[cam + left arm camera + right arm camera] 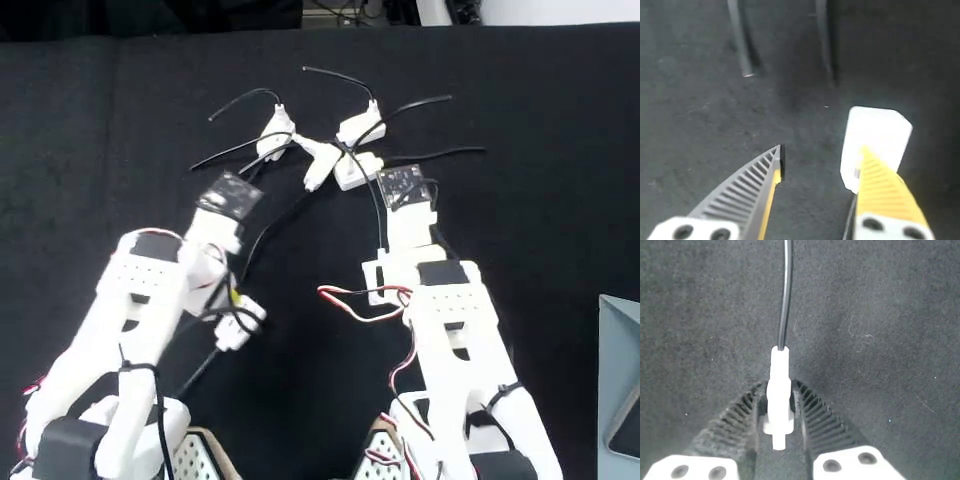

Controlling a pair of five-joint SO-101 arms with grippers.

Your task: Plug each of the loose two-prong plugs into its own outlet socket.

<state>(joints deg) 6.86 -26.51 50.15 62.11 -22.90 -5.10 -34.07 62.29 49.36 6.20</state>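
Right wrist view: right end effector [776,385] holds one plug [780,365]; left end effector [821,148] wide.

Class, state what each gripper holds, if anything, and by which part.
The right gripper grips a white plug by its body, between its fingers; the left gripper is open, holding nothing.

Built as white plastic arms [140,300], strung with black cables [159,415] and red-and-white wires [342,298], tipped with ribbed fingers [885,192] in yellow, grey, black.

Showing white on the plug [778,395], running black along its cord [785,295], spreading plain black over the table [100,120], striping ribbed yellow down one finger [885,200]
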